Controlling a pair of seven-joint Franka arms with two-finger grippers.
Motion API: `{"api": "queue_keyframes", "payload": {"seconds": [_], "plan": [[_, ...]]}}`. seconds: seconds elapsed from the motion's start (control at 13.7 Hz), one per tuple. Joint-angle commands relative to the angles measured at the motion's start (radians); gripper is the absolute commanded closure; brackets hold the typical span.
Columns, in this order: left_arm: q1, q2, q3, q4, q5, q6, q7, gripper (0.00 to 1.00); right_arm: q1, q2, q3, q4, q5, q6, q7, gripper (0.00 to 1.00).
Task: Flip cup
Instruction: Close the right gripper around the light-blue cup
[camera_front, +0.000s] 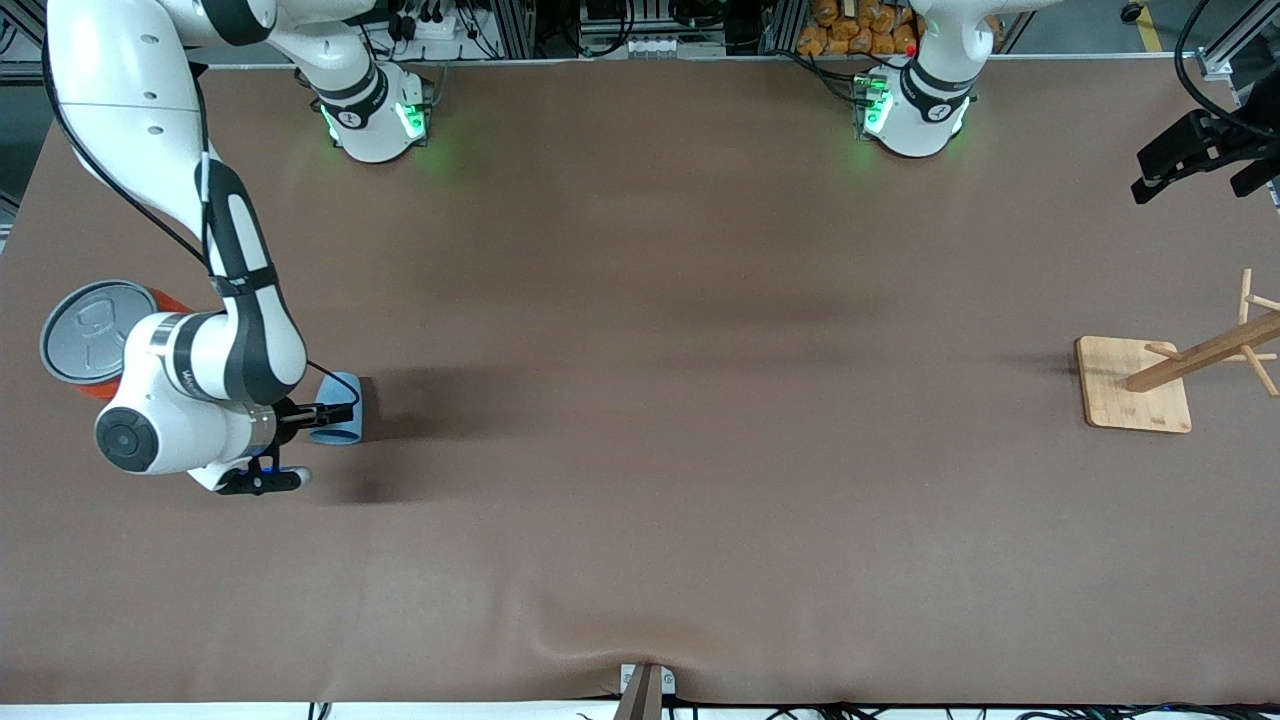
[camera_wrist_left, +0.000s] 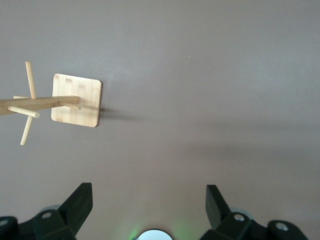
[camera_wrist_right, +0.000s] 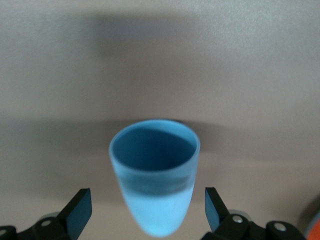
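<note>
Tabletop: cup (camera_wrist_right: 155, 175) sideways (seemingly lying)

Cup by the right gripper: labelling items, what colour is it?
Light blue cup, clearest in the right wrist view.

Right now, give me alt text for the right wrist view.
A light-blue cup sits between the open fingers of the right gripper, its open mouth in view, on the brown table. An orange can shows at the edge.
</note>
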Motion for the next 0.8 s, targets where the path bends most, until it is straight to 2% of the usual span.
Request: {"api": "queue_keyframes", "payload": {"seconds": [0.0,0.15,0.22,0.29,0.37,0.58,0.73], "plan": [[0.011,0.005,0.005,0.012,-0.002,-0.001,0.020,0.00,-0.001,-0.045,0.005,-0.139,-0.013,0.134,-0.039,0.00],[0.011,0.006,0.005,0.014,-0.002,0.000,0.020,0.00,-0.001,-0.043,0.005,-0.173,-0.008,0.180,-0.039,0.00],[0.011,0.008,0.005,0.014,-0.002,0.000,0.020,0.00,-0.001,-0.045,0.005,-0.185,-0.008,0.195,-0.040,0.41],[0.011,0.008,0.005,0.012,-0.002,0.000,0.020,0.00,-0.001,-0.043,0.005,-0.187,-0.008,0.197,-0.042,0.87],[0.011,0.009,0.005,0.012,-0.002,0.000,0.020,0.00,0.000,-0.043,0.005,-0.187,-0.008,0.197,-0.042,1.00],[0.011,0.009,0.005,0.011,-0.002,0.000,0.022,0.00,-0.001,-0.040,0.005,-0.187,-0.008,0.196,-0.044,1.00],[0.011,0.009,0.005,0.012,-0.002,0.000,0.022,0.00,-0.003,-0.045,0.005,-0.181,-0.008,0.186,-0.118,1.00]]}}
